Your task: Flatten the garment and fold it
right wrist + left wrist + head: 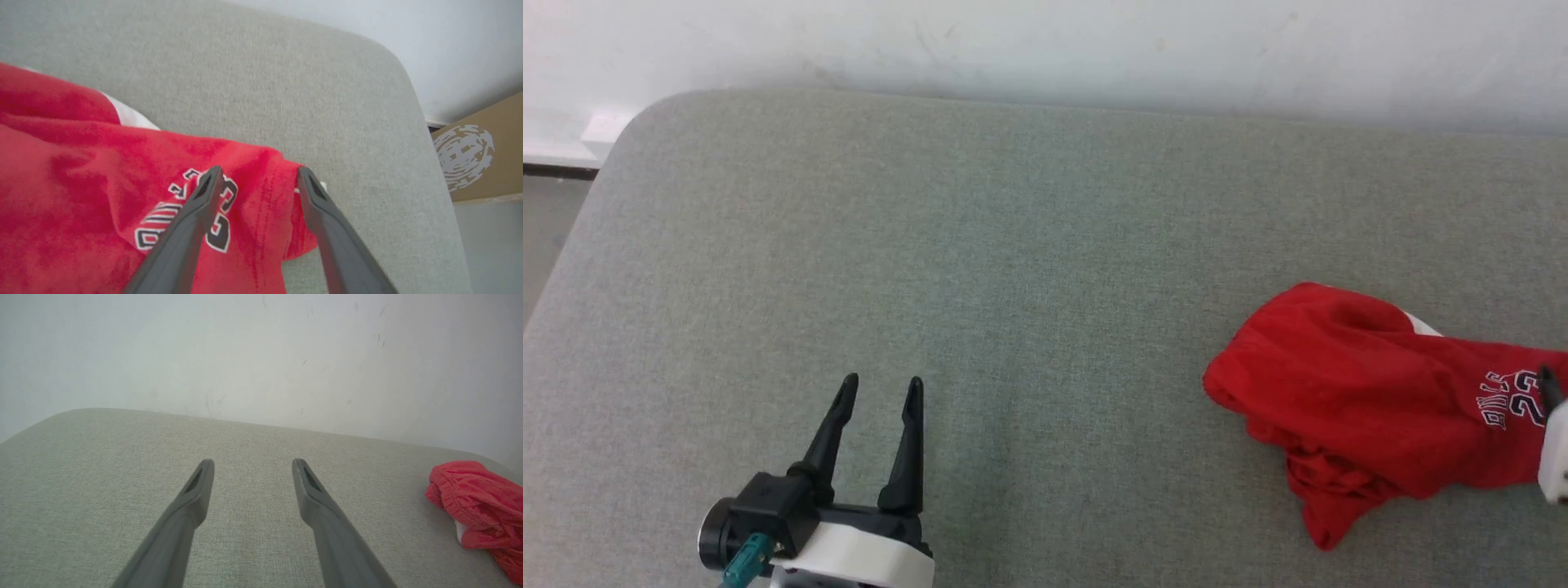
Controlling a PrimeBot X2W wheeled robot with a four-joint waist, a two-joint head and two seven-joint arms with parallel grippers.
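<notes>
The garment (1372, 400), bright red shorts with a white side stripe and a white printed number, lies crumpled at the right of the grey padded table (1013, 245). The same red cloth (478, 506) bunches at the right edge of the left wrist view. My right gripper (257, 173) stands open above the printed leg hem of the garment (81, 183), fingers spread to either side of the hem corner with nothing clamped. At the head view's right edge only a dark fingertip (1548, 390) and part of the white body of it show. My left gripper (882, 390) is open over bare table at the lower left, far from the cloth.
A white wall (1045, 49) runs along the table's far edge. The table's rounded left corner (645, 114) drops to the floor. A brown cardboard box (478, 151) stands beyond the table's right edge.
</notes>
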